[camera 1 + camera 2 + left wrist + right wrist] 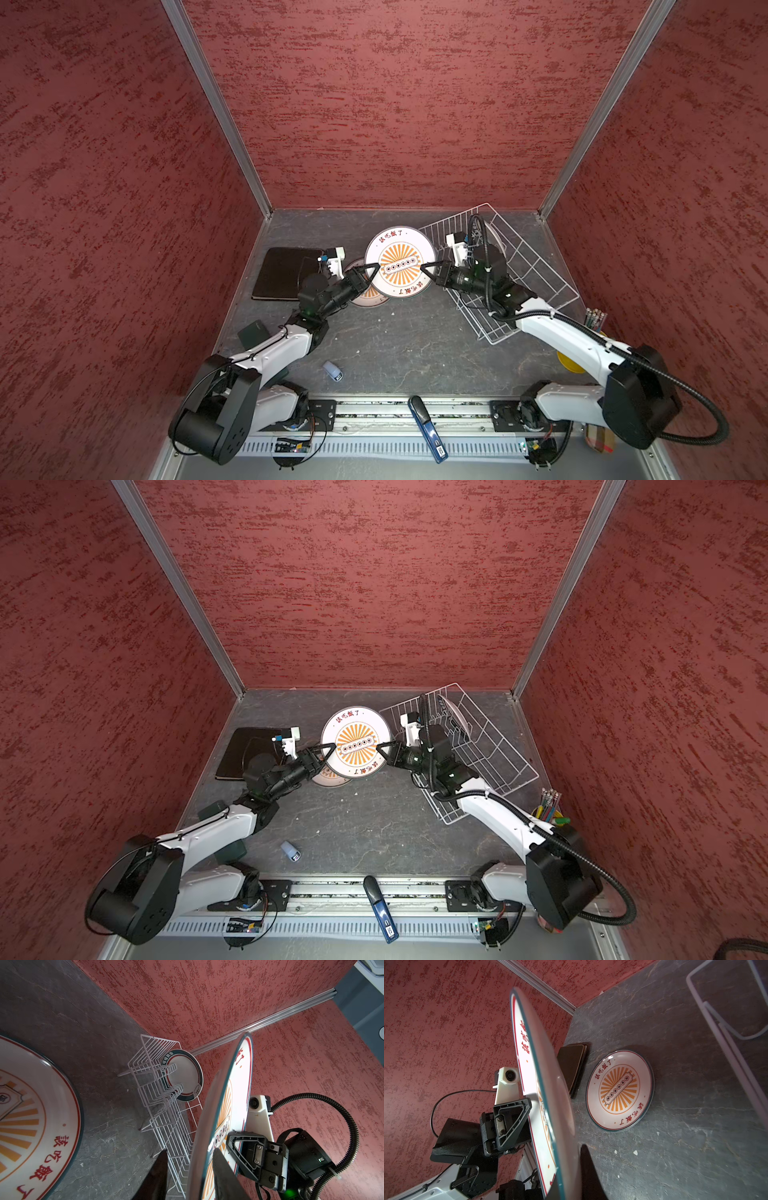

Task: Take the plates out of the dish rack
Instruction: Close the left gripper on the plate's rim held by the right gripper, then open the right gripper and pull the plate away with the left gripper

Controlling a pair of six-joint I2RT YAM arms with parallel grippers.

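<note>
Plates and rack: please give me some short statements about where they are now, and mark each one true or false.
1. The right gripper holds a sunburst plate clear of the table. True.
2. A second sunburst plate lies on the table. True.
3. The teal-rimmed plate lies flat on the table. False: it stands in the rack.
4. The dark plate is in the rack. False: it lies on the table.

Dish rack right, rack plate inside; lying plate centre, raised plate over it; leftmost plate beside.
</note>
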